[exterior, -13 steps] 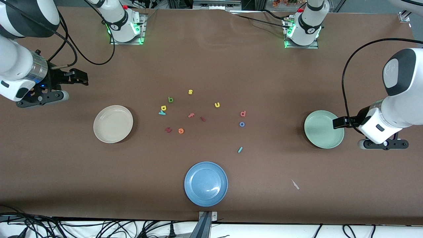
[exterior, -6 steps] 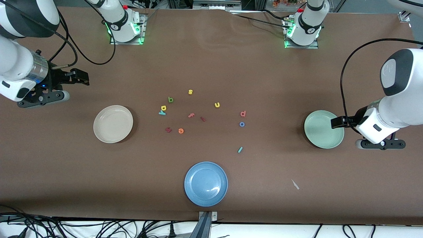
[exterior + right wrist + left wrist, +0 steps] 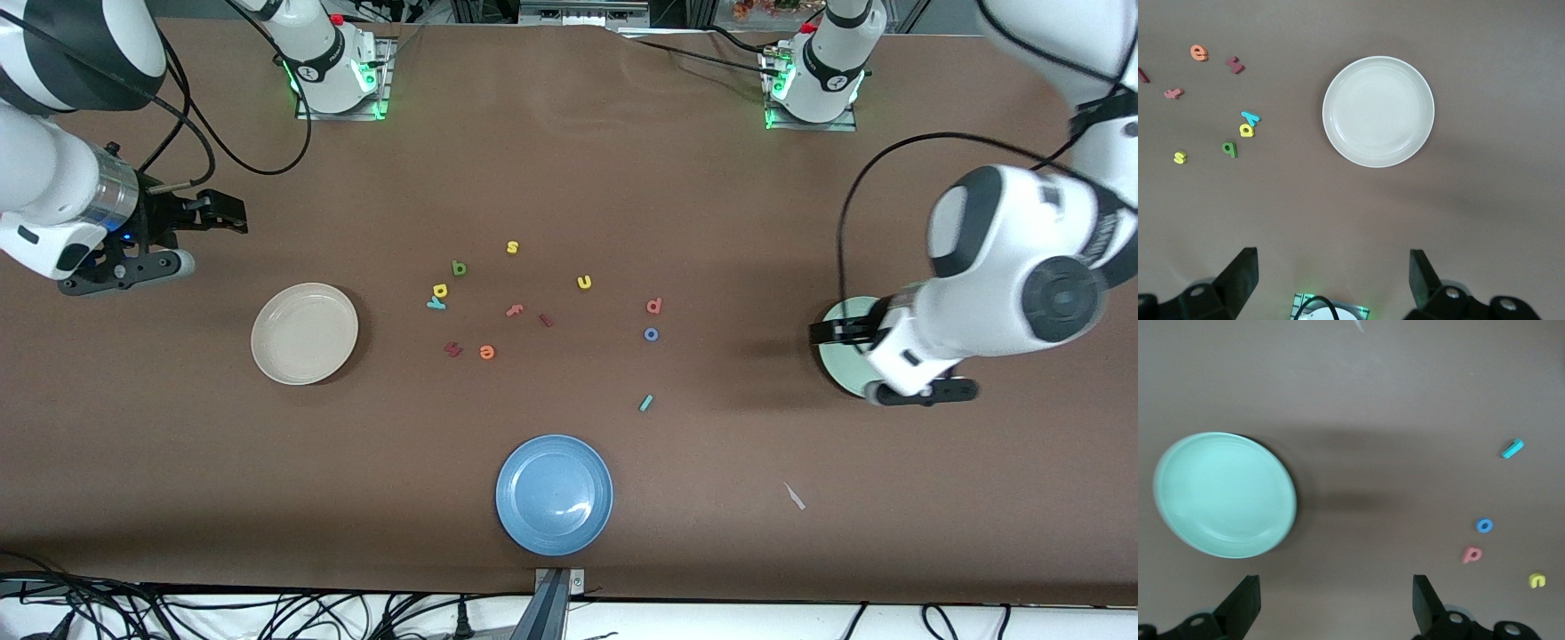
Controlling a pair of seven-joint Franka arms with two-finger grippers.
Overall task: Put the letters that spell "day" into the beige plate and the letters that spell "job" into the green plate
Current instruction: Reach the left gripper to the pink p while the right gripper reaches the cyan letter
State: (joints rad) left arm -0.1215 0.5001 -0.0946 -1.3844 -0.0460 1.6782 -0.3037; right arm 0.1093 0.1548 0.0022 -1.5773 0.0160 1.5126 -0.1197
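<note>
The beige plate lies empty toward the right arm's end. Beside it, toward the table's middle, lie the yellow letter, the teal y and the green letter. The green plate is empty and half hidden under the left arm. The salmon letter, blue o and teal bar lie between the middle and this plate. My left gripper hangs open over the green plate's rim. My right gripper is open above bare table, farther from the front camera than the beige plate.
A blue plate sits near the front edge. Loose among the letters are a yellow s, yellow u, orange e, salmon f and two dark red letters. A pale scrap lies near the front.
The left arm has swung toward the table's middle and now covers much of the green plate. The right gripper has crept slightly toward the middle. No letter has moved.
</note>
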